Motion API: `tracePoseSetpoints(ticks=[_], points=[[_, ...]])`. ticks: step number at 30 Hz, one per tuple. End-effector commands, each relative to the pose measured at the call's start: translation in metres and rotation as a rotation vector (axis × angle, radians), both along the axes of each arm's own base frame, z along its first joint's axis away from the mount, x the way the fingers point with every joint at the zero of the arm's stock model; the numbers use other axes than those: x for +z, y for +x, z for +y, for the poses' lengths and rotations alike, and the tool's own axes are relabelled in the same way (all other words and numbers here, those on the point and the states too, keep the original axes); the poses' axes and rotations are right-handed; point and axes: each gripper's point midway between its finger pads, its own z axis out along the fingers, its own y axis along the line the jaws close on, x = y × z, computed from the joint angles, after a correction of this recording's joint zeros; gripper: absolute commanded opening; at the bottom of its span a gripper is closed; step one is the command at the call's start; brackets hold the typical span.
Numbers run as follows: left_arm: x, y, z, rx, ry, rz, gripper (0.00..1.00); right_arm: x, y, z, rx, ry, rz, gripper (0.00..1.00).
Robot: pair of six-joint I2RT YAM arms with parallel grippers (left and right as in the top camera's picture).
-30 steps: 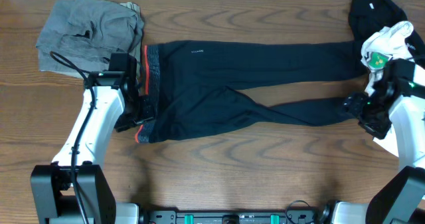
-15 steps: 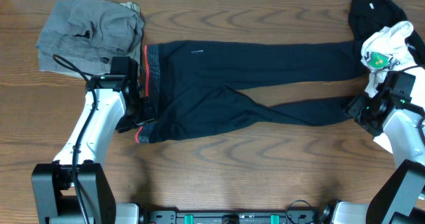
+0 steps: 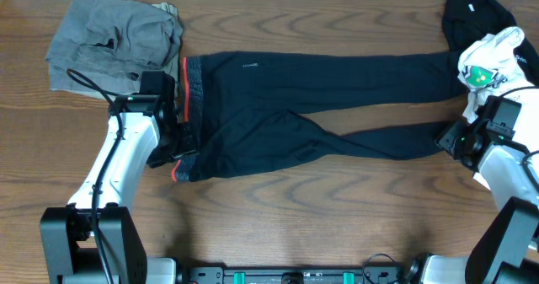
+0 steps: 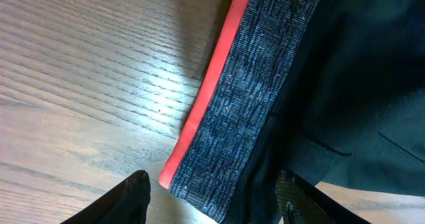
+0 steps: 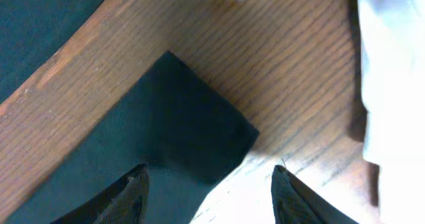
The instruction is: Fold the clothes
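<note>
The black trousers lie flat across the middle of the table, waist at 9 o'clock and both legs reaching toward 3 o'clock, with a wedge of bare wood between the legs. The widest free room is the band of bare wood along 6 o'clock, from the lower leg to the near edge. At 12 o'clock only a narrow strip separates the upper leg from the far edge. A crumpled grey garment sits at 10 o'clock, close to the waistband but apart from it. A black garment and a white garment crowd the corner at 2 o'clock, just beside the leg ends. The left gripper stands with jaws well apart, straddling the near corner of the waistband and its red-orange edge, clamping nothing. The right gripper is likewise spread, one finger on either side of the lower leg's cuff, with nothing pinched between them. Whether any fingertip touches cloth cannot be told. From overhead the left arm hides the lower waistband, and the right gripper's fingers blur against dark fabric. The white garment is cut off at the right edge, the black one too. A small white mark near the waist is too small to read.
</note>
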Motion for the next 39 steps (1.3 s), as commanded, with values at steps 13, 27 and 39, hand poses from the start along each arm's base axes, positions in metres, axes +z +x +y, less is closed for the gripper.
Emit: tracePoseSetpoints(ticks=[13,27,39], points=[[-0.002,0.004,0.002,0.007,0.012,-0.013,0.62,-0.022,0.005,-0.006,-0.009,0.003,0.013,0.12],[-0.002,0.004,0.002,0.007,0.012,-0.016,0.63,0.051,0.007,-0.019,-0.041,-0.007,-0.008,0.01],[-0.002,0.006,0.002,0.007,0.012,-0.024,0.63,0.088,-0.015,-0.046,-0.144,-0.065,0.019,0.01]])
